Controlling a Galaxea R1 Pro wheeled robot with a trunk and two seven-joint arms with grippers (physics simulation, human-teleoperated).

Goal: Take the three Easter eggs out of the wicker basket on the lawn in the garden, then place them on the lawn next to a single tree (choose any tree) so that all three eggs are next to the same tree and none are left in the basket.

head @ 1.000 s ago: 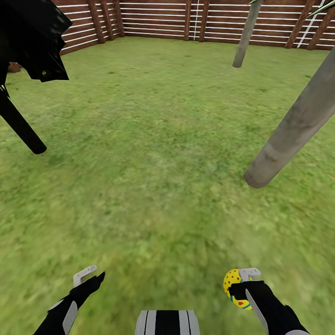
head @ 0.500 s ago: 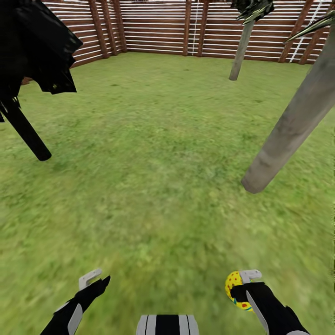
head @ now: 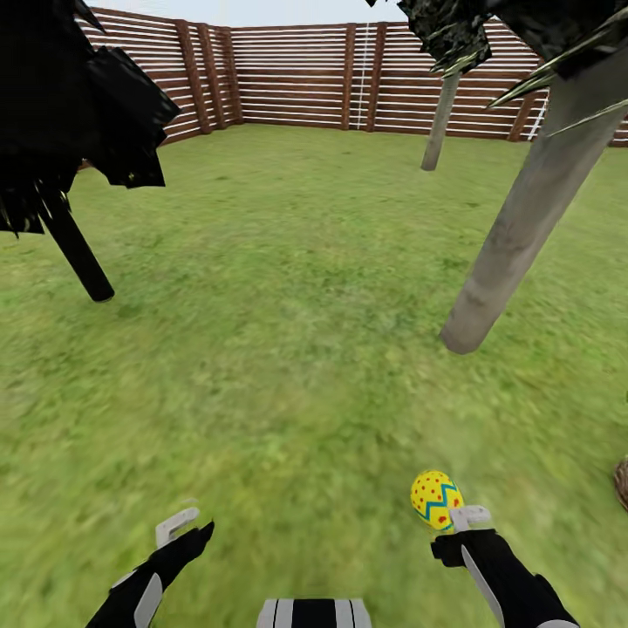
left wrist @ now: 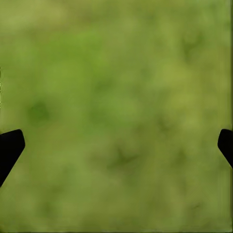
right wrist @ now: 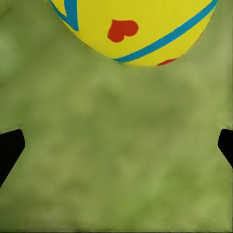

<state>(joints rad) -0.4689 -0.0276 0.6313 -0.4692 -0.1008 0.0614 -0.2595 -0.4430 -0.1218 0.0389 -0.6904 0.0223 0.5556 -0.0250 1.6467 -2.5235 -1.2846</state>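
Mottled green grass lawn (head: 288, 349) is spreading wide and flat out to the brown horizontal-slat wooden fence (head: 296, 83) ringing the garden. Pale grey-brown bare tree trunk (head: 515, 235) is leaning up ahead on the right, its base meeting the grass forward and slightly right of the right claw (head: 455, 516). A second pale trunk (head: 436, 126) is standing far back near the fence. Near-black tree with thin black trunk (head: 77, 253) is sitting off to the left, not the target. A brown woven edge, probably the wicker basket (head: 622, 484), is peeking in at the right border, too cropped to check for contents.

Key relation: the small bright yellow egg with red dots and blue zigzag (head: 436, 500) is sitting at the tip of the right claw, long axis roughly upright, well short of the pale trunk's base. So the right arm is the nearer one, and judging by this the carry needs to run forward and a bit right.

In the right wrist view the egg (right wrist: 131, 29) is showing a red heart; the finger tips (right wrist: 9, 148) are looking spread wide, so whether the egg is being pinched I cannot tell. Left claw (head: 179, 523) is spread, holding nothing, over grass (left wrist: 116, 116).
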